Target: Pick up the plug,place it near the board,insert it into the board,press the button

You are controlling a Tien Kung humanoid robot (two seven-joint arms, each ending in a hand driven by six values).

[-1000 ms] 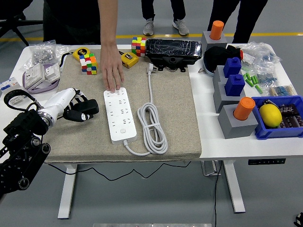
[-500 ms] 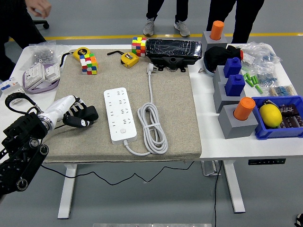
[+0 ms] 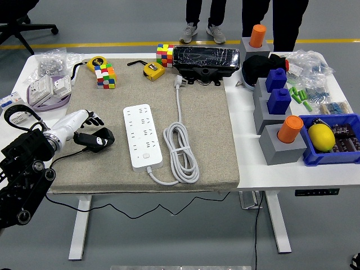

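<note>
A black plug [image 3: 95, 139] is being let go by the left hand [image 3: 84, 128], low beside the power strip [image 3: 142, 136].

Black plug and left hand left of power strip [image 3: 143, 136] — coiled cord [image 3: 181, 152] crowds right.

A: What lies beneath the white bench [image 3: 292, 171]?
B: A grey floor [image 3: 169, 236] with a yellow line [image 3: 112, 44] behind it.
A: And the furniture?
B: White bench legs [image 3: 80, 225]; a black office chair base [image 3: 28, 28] at upper left.
</note>
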